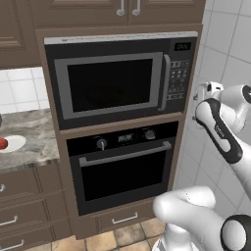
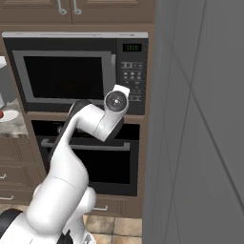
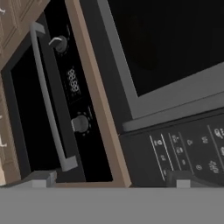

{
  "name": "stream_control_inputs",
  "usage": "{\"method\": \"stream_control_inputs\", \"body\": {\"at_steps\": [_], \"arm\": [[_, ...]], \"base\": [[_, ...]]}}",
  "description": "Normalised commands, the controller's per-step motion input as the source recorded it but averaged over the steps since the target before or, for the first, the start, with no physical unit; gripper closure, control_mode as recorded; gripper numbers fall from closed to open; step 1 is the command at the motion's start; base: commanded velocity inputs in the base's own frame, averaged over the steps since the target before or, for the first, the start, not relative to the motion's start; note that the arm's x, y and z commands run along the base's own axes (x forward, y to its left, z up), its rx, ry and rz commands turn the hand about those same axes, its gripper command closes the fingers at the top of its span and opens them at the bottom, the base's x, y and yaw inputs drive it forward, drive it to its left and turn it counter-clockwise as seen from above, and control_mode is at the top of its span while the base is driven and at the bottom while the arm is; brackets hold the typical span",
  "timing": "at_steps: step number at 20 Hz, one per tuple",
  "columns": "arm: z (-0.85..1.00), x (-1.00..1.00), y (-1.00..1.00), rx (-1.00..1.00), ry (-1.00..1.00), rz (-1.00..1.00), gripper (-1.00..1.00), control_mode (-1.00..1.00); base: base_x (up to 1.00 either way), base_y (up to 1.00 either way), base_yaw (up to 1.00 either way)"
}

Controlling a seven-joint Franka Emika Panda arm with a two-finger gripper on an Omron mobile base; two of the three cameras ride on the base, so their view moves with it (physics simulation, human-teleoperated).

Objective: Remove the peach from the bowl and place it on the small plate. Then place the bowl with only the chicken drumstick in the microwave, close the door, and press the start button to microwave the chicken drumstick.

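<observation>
I have the arm raised in front of the microwave [image 1: 120,78], whose door [image 1: 110,84] is shut flush, handle [image 1: 165,82] upright beside the keypad [image 1: 179,78]. From the camera on the hand [image 3: 113,177] I look along the fingertips [image 3: 41,178], which stand far apart at the bottom edge, so the hand is wide and carries nothing. That camera is rolled: the keypad lies at about 4 o'clock, the microwave window at 1 o'clock, and the oven [image 3: 48,96] with its knobs and long bar handle at 9 o'clock. I judge the hand is aimed at the keypad side because the start button is what remains to press.

The peach [image 1: 3,143] sits on the small plate [image 1: 13,143] on the tabletop [image 1: 29,139], at 9 o'clock in the left base view, well apart from the microwave. I take that placement as the first step done. I cannot see through the dark window whether the bowl and the chicken drumstick are inside; with the door closed, I judge they likely are.

The display [image 2: 132,47] glows green above the keypad. The wide hand means one fingertip must make the press, so it needs careful lining up with the right key.
</observation>
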Motion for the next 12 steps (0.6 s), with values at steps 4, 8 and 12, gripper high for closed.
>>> {"method": "stream_control_inputs", "body": {"at_steps": [4, 8, 12], "arm": [[-0.04, 0.27, -0.21, 0.05, 0.00, 0.00, -1.00, -1.00], [-0.09, 0.28, -0.20, 0.04, 0.00, 0.00, -1.00, -1.00], [-0.20, 0.31, -0.10, 0.03, 0.02, 0.00, -1.00, -1.00]], "base": [[0.00, 0.00, 0.00], [0.00, 0.00, 0.00], [0.00, 0.00, 0.00]]}}
